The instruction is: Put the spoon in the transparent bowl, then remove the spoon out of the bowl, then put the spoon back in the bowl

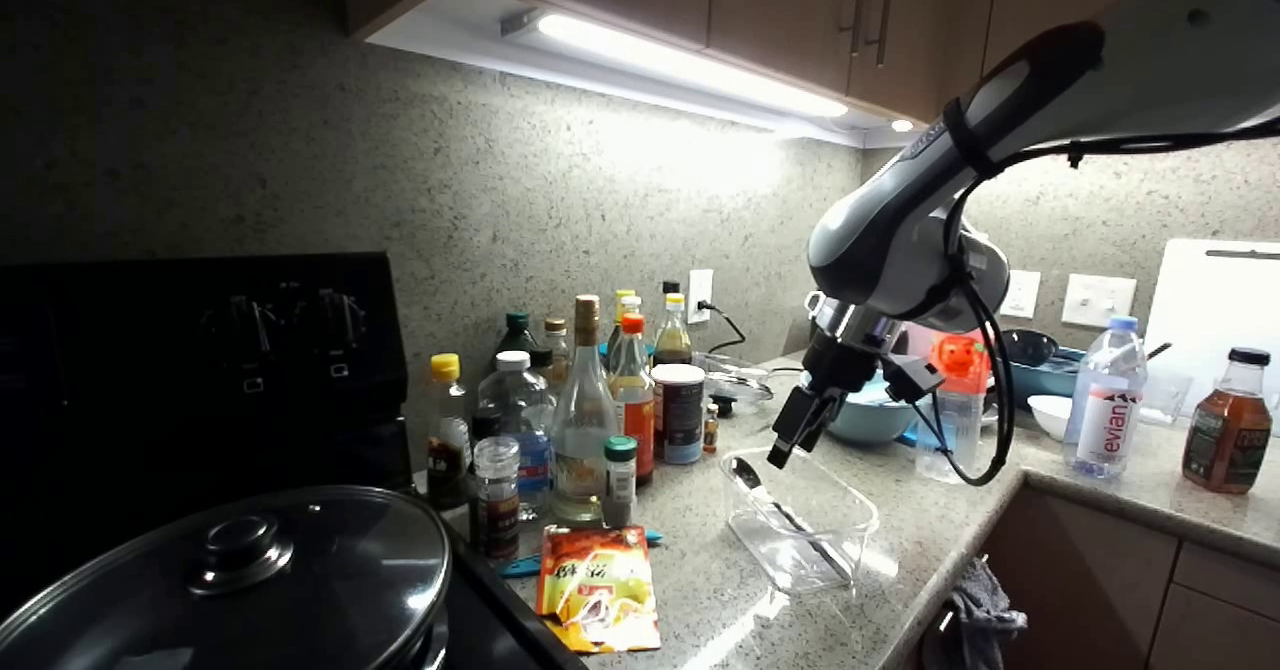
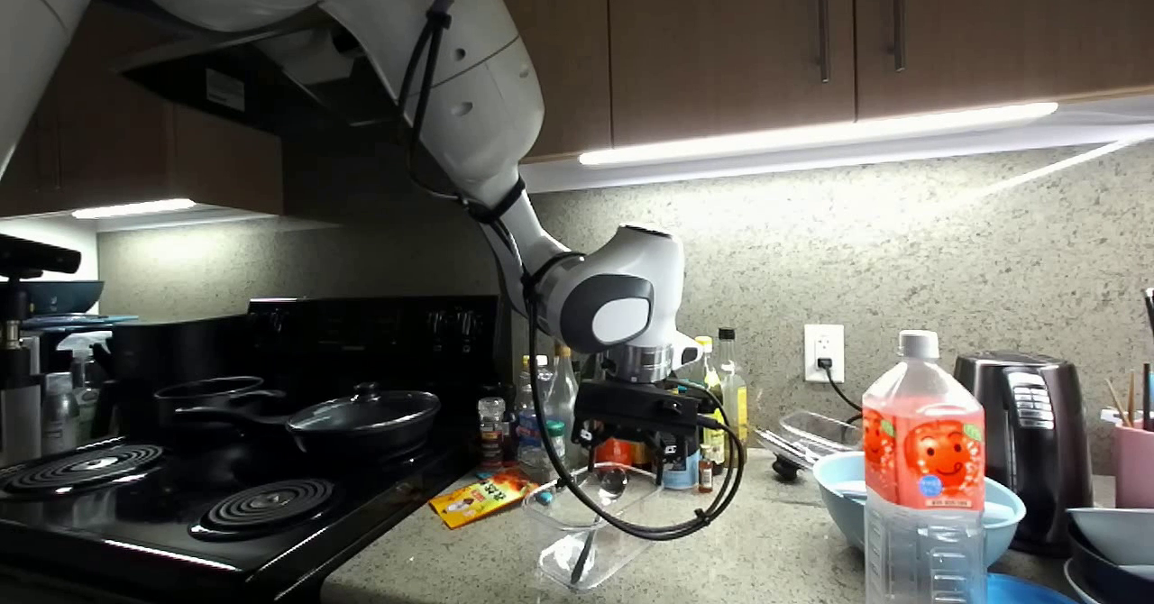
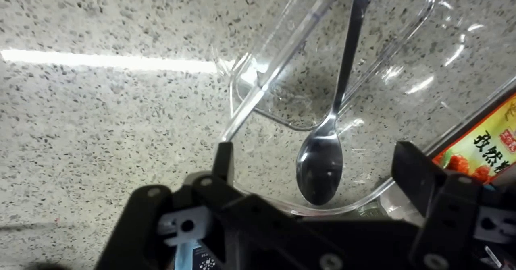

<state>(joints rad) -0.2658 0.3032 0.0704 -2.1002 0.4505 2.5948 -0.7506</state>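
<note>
The transparent bowl (image 1: 874, 522) stands on the counter, low and see-through with glinting rims. Inside it leans the slim silvery spoon (image 1: 800, 526), its rounded head raised near the rim at one end and its handle slanting down to the base; the bowl (image 2: 622, 570) and spoon (image 2: 584, 557) show likewise. My gripper (image 3: 314, 149) stands open above that end, fingers spread wide on either side of the spoon's head (image 3: 319, 169) as the wrist camera sees it, touching neither side. In both exterior views the gripper (image 1: 780, 452) hangs over the bowl's end. Nothing is held.
An orange-yellow packet (image 1: 600, 590) lies beside the bowl. Behind it crowd several sauce bottles (image 1: 588, 440). A lidded pan (image 1: 330, 560) is on the stove. A light blue bowl (image 1: 868, 420) and a red-labelled plastic bottle (image 2: 924, 478) stand on the opposite side.
</note>
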